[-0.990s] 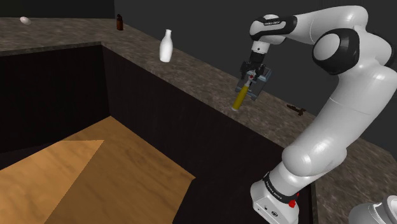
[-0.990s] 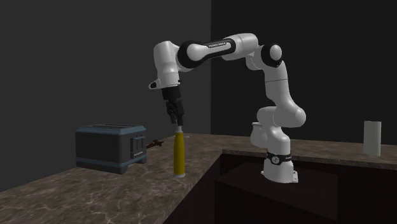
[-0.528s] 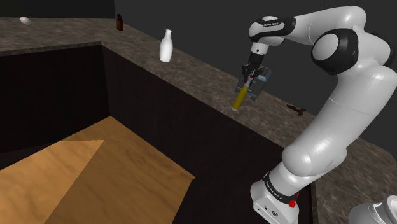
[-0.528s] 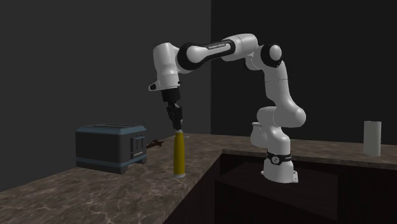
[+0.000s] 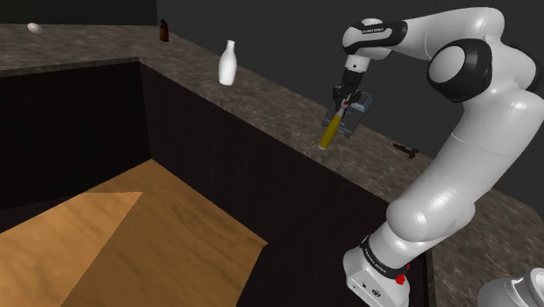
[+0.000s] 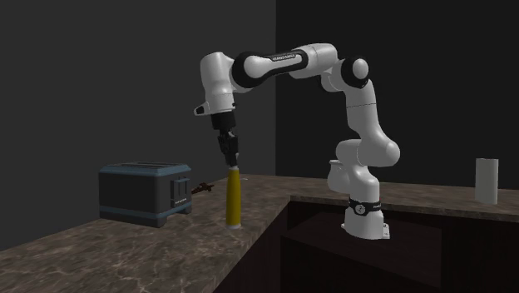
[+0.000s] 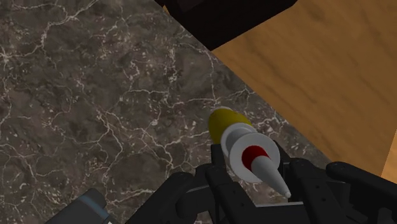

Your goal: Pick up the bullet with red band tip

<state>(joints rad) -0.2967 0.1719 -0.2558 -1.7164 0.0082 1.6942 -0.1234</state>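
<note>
Clasping upright bullet (image 6: 234, 196) near tip, end effector (image 6: 231, 160); yellow body, white collar, red band, grey point.

**Arm arches high, gripper aimed straight down**

The white arm (image 6: 283, 62) climbs, folds at the elbow and stretches out level, wrist turned downward. The black gripper (image 6: 230, 158) hangs vertical, its fingers (image 7: 312, 184) clasping the tip of the bullet (image 6: 234, 196) between them.

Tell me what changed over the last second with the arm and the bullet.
The gripper, shut on the tip of the yellow bullet, rose slightly and carried it up a little. The toaster, white bottle and counter stayed put.
</note>
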